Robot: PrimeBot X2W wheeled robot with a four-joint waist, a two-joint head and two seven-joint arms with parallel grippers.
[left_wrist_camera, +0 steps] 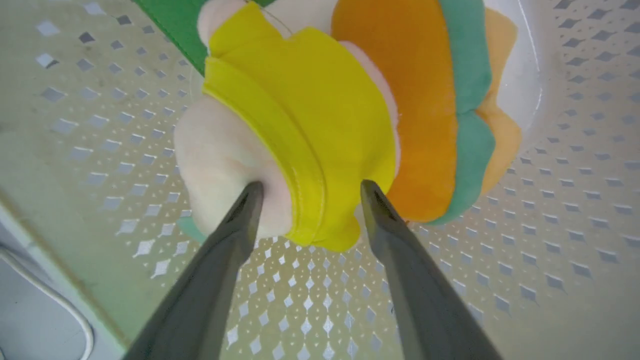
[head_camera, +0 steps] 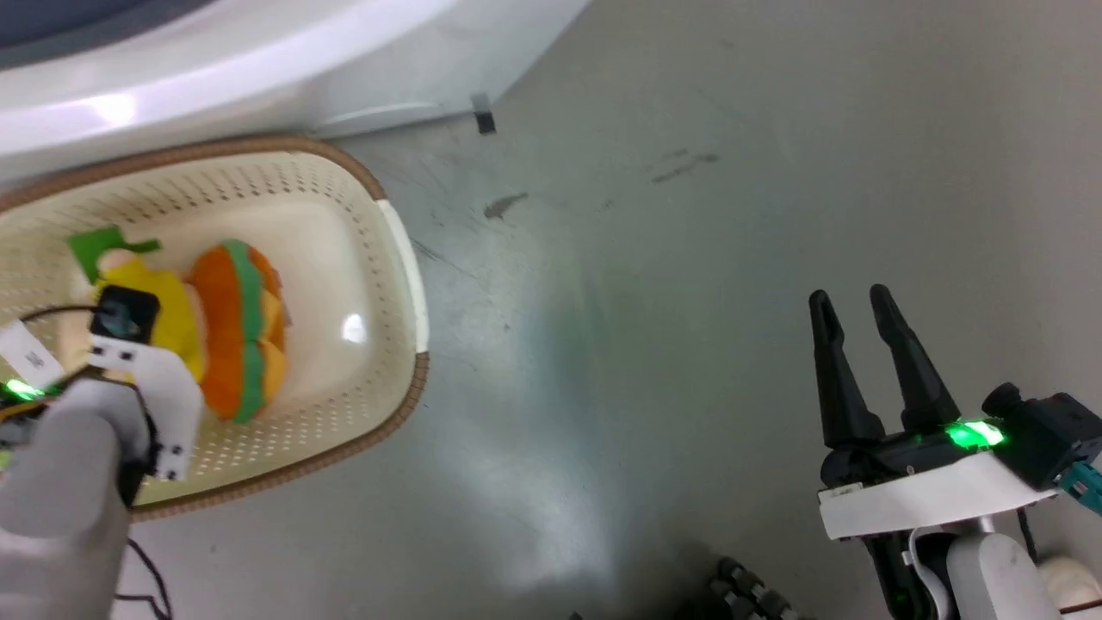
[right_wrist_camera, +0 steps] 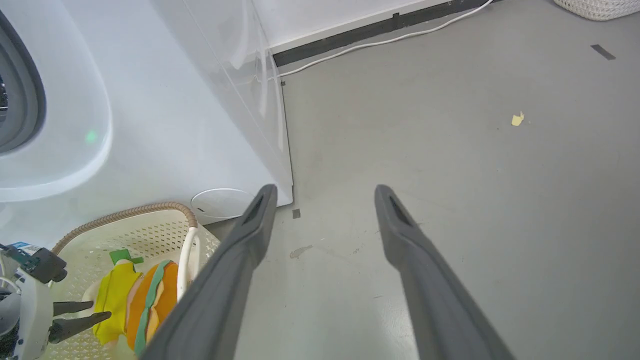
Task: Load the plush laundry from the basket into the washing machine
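Plush laundry (head_camera: 228,331) lies in the basket (head_camera: 379,284) on the floor (head_camera: 689,258), just beside the washing machine (head_camera: 258,69). It is a pale pink figure in a yellow garment with a green scrap, pressed against an orange burger with a green stripe. The left gripper (left_wrist_camera: 307,186) reaches in, jaws spread, tips touching the figure. The right gripper (head_camera: 852,297) hangs well apart, jaws released.
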